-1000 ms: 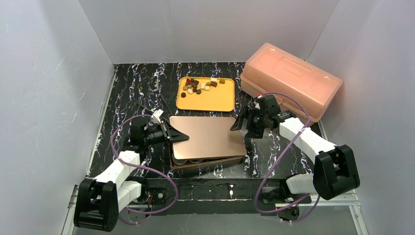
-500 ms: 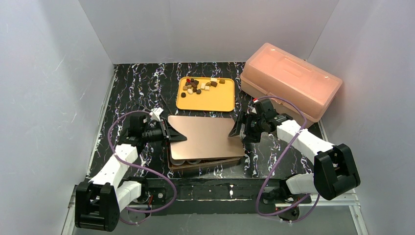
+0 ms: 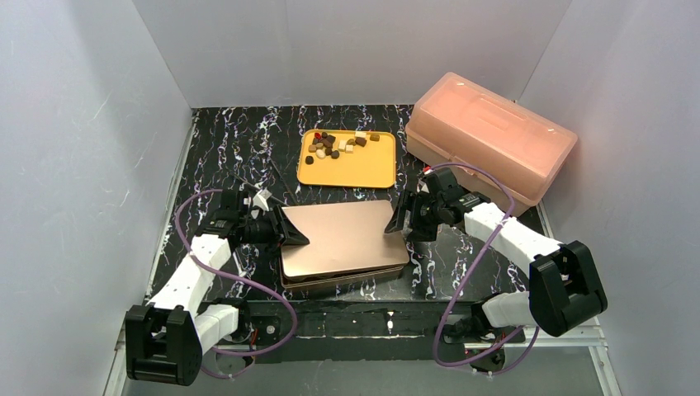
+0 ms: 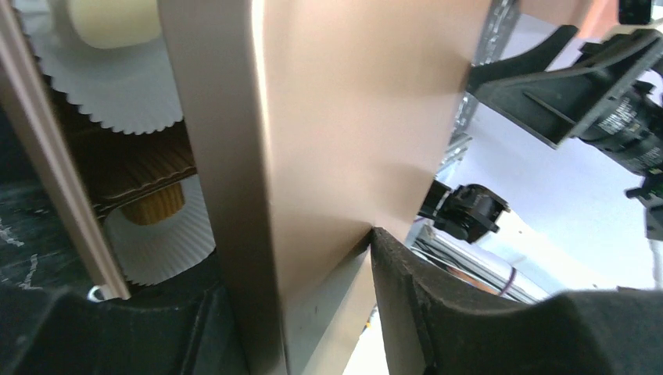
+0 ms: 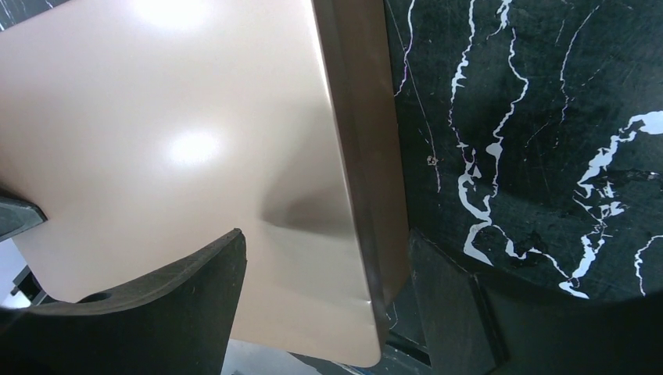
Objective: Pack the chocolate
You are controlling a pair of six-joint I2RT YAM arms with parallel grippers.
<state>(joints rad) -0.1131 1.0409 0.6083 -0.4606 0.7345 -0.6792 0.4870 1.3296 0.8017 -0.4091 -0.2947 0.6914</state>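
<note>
The chocolate (image 3: pixel 340 143) lies as small dark, light brown and cream pieces at the back of a yellow tray (image 3: pixel 347 172). A rose-gold lid (image 3: pixel 342 238) lies almost flat on its box (image 3: pixel 351 276). My left gripper (image 3: pixel 289 233) is opening around the lid's left edge and my right gripper (image 3: pixel 394 221) is open around its right edge. In the left wrist view my gripper (image 4: pixel 313 266) is opening around the lid (image 4: pixel 344 117); under the raised edge, white paper cups (image 4: pixel 133 101) hold a cream piece (image 4: pixel 113 19) and a light brown piece (image 4: pixel 156 207). In the right wrist view my gripper (image 5: pixel 324 258) straddles the lid's rim (image 5: pixel 360 180).
A large pink plastic container (image 3: pixel 491 136) stands at the back right, close behind the right arm. The yellow tray sits just behind the box. White walls close in the black marbled table (image 3: pixel 223 148) on three sides.
Both grippers have lowered the lid from a tilted, raised position down onto the box. The front gap that showed the cups has nearly closed.
</note>
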